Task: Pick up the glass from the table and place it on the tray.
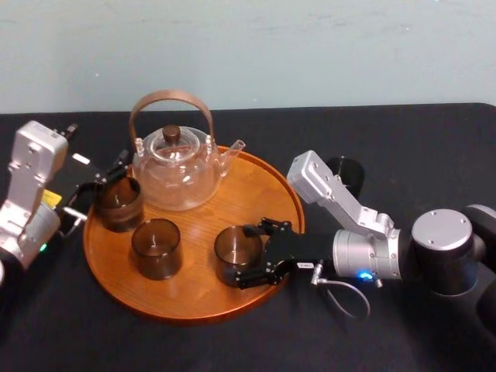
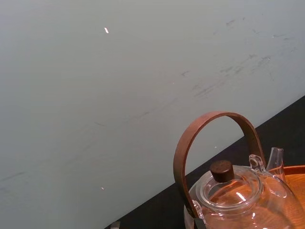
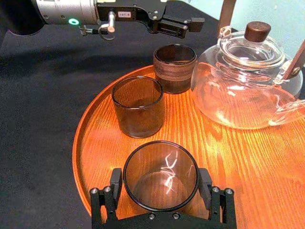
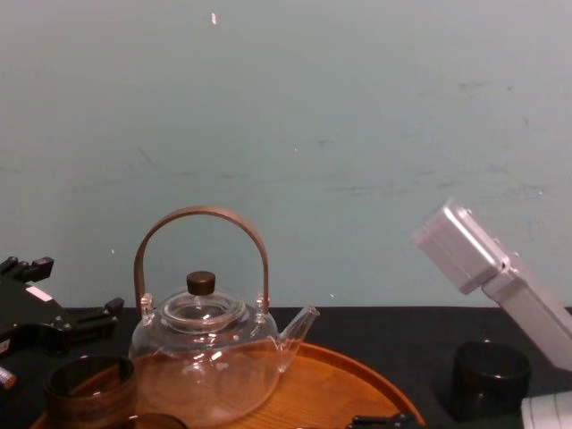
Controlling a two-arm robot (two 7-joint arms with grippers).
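Observation:
The glass [image 3: 161,175], a smoky grey-brown tumbler, stands upright on the round wooden tray [image 3: 248,157] near its front right rim. My right gripper [image 3: 161,187] is open around the glass, one finger on each side. From the head view, the right gripper [image 1: 249,256] reaches in from the right and straddles the glass [image 1: 234,249] on the tray [image 1: 267,186]. My left gripper [image 1: 105,186] hovers open at the tray's left edge, beside another tumbler [image 1: 118,203] and not gripping it.
A clear glass teapot [image 1: 174,167] with an arched wooden handle stands at the back of the tray. A third tumbler [image 1: 156,248] sits in the tray's front middle. A small black cup [image 1: 346,172] rests on the black table [image 1: 418,147], right of the tray.

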